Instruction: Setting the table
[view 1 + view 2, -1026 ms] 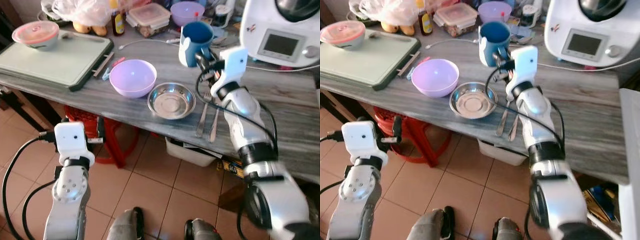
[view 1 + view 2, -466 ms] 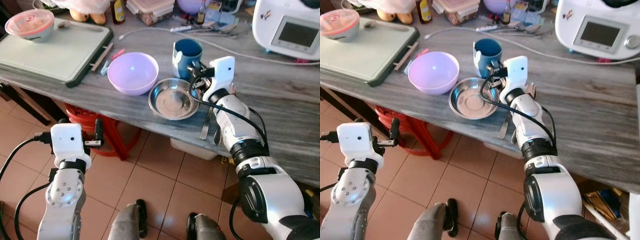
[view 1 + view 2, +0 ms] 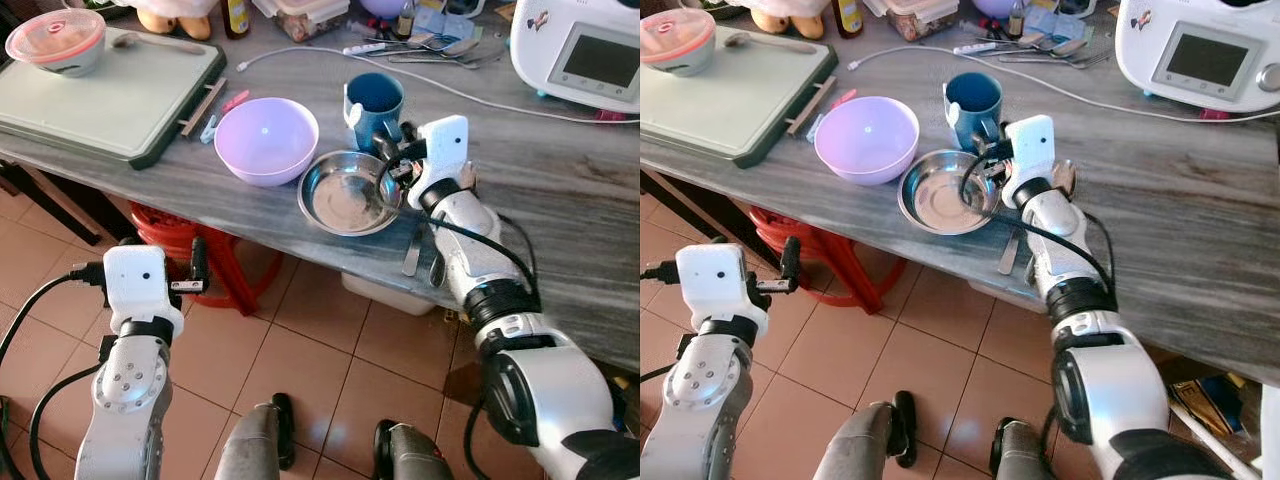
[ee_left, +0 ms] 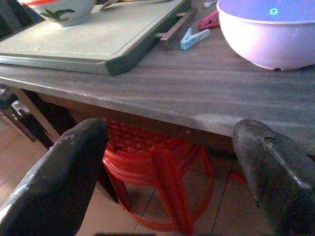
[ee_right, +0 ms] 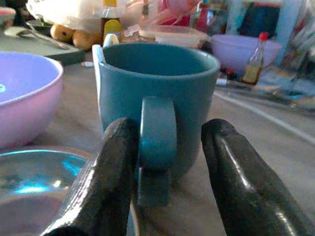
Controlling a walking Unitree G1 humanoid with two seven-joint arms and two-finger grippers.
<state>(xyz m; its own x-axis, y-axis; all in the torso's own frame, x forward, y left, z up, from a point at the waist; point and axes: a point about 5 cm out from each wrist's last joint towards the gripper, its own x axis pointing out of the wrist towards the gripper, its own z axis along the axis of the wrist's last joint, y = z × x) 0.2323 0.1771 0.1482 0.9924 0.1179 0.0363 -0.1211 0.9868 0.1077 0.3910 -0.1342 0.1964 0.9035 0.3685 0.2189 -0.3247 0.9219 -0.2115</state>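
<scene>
Your right gripper (image 5: 162,196) is straddling the mug (image 3: 374,106) handle, fingers parted, one touching it; mug is standing beside the steel bowl (image 3: 347,192). Left gripper (image 4: 167,177) is hanging open

No legible text or labels

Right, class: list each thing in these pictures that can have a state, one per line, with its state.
blue mug: upright, handle between the right hand's fingers
right hand: open around the handle
left hand: open, in front of the table edge
purple bowl: upright, empty
steel bowl: upright, empty
lidded bowl: covered
</scene>
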